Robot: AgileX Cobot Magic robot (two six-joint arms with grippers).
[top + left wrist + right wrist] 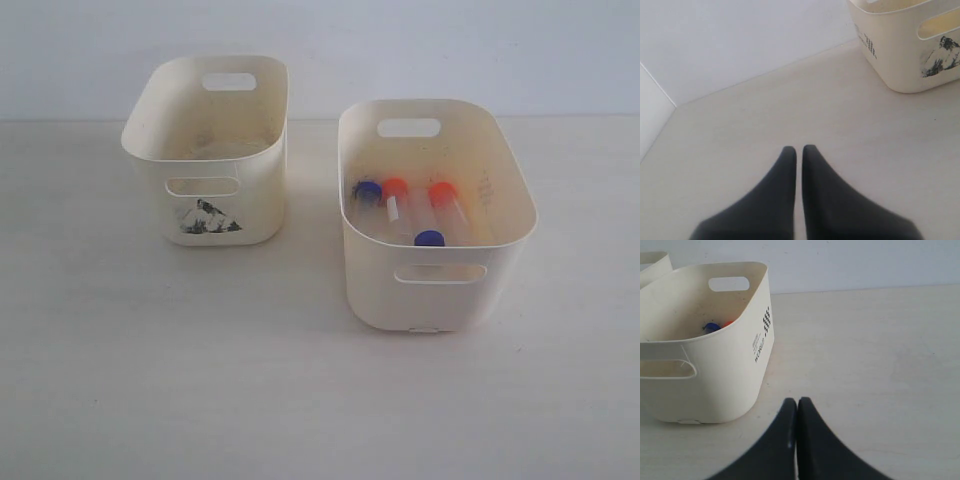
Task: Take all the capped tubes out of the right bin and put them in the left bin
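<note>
the capped tubes (396,187), four in all, lie together on the floor of the right bin (440,300): in the exterior view three show their caps in a row toward the bin's middle, blue, orange-red, orange-red, with their clear bodies running toward 6 o'clock, and a second blue cap sits nearer the 6 o'clock wall; whether that one stands or leans i cannot tell. they look light, stiff and smooth, so likely to roll or skid under a careless pinch, and the clear bodies are hard to read against the cream plastic. my judgement is that the ribbed cap, or the body just under it, gives the surest hold, taking whichever tube lies freest first since they are packed close and touching. the bin walls are tall, so a claw would have to come down from above. the left bin (255,190), the smaller one with the black mountain picture, stands at about 10 o'clock of the right bin, apart from it, and shows no tube inside. both rest on the pale worktop (200,400). the left claw (799,150) hangs over bare worktop near the left bin, its jaws drawn together with only a thin slit, pinching nothing; the right claw (797,402) sits just beside the right bin, jaws pressed together and empty.
</note>
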